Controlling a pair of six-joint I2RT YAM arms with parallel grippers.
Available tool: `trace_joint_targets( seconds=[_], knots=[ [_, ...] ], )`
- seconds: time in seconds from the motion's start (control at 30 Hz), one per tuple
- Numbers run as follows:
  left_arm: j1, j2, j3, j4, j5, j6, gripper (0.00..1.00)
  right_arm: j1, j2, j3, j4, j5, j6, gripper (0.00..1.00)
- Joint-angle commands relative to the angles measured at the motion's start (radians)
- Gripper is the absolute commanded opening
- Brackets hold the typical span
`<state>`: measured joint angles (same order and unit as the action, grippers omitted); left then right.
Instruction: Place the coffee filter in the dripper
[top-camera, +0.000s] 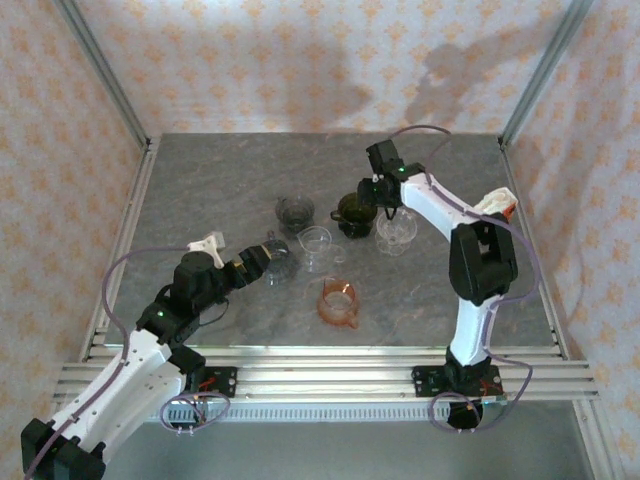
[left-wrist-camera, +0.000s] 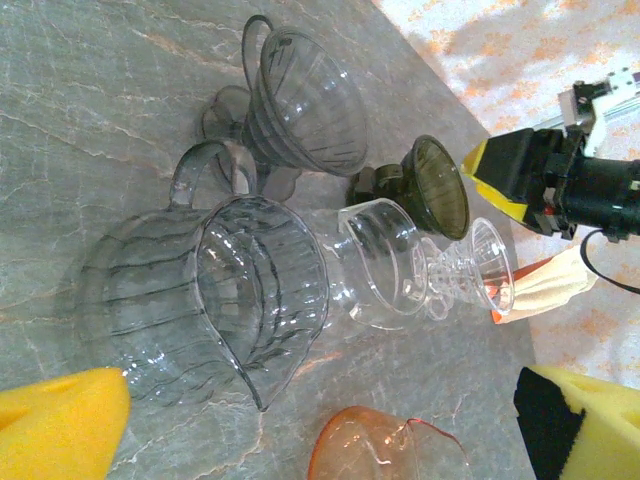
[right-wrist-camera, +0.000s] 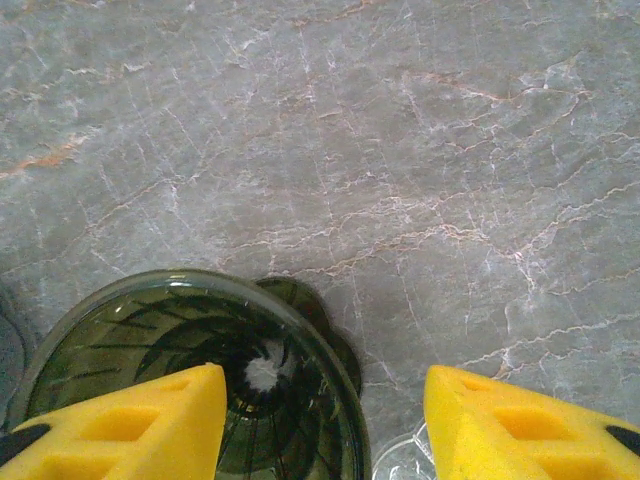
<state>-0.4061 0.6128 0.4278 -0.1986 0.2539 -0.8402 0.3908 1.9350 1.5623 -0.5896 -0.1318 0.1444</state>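
The cream paper coffee filter (left-wrist-camera: 548, 285) lies at the table's right side beside an orange piece, behind my right arm's elbow (top-camera: 498, 203). Neither gripper holds it. My right gripper (top-camera: 385, 200) hangs open over a dark green dripper (right-wrist-camera: 190, 390), one yellow pad (right-wrist-camera: 130, 425) above its bowl and the other outside the rim; it also shows across the table (left-wrist-camera: 560, 180). My left gripper (left-wrist-camera: 320, 440) is open well above the table, and a smoky grey jug (left-wrist-camera: 215, 290) stands just ahead of its pads (top-camera: 278, 258).
More drippers and jugs crowd the middle: a dark grey dripper (top-camera: 294, 211), a clear dripper, a clear jug and an orange jug (top-camera: 338, 300) close to the left gripper. A small white piece (top-camera: 207, 241) sits by the left arm. Frame posts stand at the back corners.
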Motion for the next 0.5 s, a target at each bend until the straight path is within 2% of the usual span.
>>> trace_joint_targets(
  seconds=[0.0,0.3,0.47],
  knots=[
    [-0.01,-0.011,-0.017,-0.019,-0.014,-0.013,0.99,-0.003,0.042,0.066,-0.086,-0.005,-0.045,0.53],
    [-0.009,-0.01,-0.017,-0.028,-0.019,-0.011,0.99,-0.003,0.105,0.114,-0.107,-0.031,-0.061,0.42],
    [-0.009,-0.01,-0.015,-0.033,-0.033,-0.007,1.0,-0.003,0.104,0.11,-0.101,-0.056,-0.06,0.29]
  ],
)
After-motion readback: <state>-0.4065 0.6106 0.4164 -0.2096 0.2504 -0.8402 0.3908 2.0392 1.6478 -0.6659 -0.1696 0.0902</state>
